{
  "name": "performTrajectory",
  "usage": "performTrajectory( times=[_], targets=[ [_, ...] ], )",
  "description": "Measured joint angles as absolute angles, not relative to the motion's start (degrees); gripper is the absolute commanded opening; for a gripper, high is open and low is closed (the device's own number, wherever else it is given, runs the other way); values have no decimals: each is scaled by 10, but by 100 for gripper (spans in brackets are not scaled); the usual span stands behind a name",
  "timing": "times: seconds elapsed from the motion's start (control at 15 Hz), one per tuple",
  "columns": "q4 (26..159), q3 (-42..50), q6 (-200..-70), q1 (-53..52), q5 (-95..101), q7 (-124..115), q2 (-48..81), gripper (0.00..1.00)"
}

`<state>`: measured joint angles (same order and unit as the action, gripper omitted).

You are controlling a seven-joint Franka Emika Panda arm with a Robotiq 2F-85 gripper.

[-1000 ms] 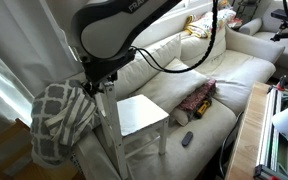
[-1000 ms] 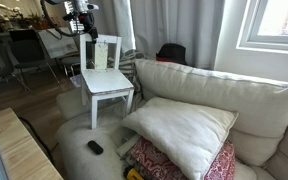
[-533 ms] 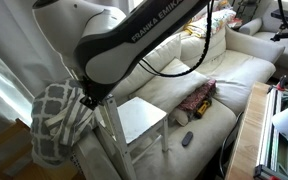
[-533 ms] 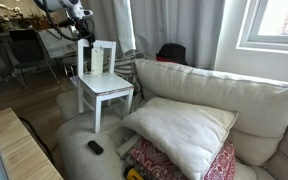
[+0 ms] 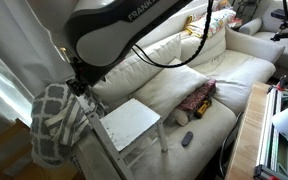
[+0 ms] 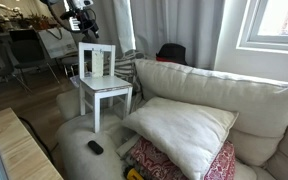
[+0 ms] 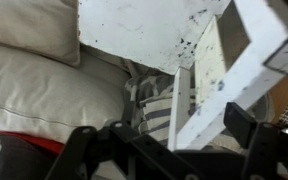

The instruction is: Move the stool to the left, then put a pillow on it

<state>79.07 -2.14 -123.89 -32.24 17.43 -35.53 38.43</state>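
Leaning stool (image 5: 131,123), back rail released by gripper (image 7: 160,120)

The stool (image 6: 104,88) is white, its panel flecked with dark specks in the wrist view, and the plump pillow (image 6: 179,132) is plain cream like the sofa (image 6: 214,85). A blanket (image 5: 59,120) shows a grey-and-white lattice. A smaller cushion (image 6: 174,165) is red and patterned, and the remote (image 6: 95,147) is black.

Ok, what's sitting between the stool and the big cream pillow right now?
Nothing: only bare couch seat separates stool and pillow, in an exterior view.
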Motion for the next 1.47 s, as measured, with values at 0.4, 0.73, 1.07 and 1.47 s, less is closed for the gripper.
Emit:
performTrajectory(
  times=[0.4, 0.73, 1.07, 1.47],
  targets=[
    [791, 22, -1207, -310, 179, -389, 370, 100],
    [815, 68, -1188, -271, 209, -466, 342, 100],
    [824, 67, -1188, -264, 212, -481, 340, 100],
    [835, 56, -1190, -184, 138, -495, 384, 100]
  ],
)
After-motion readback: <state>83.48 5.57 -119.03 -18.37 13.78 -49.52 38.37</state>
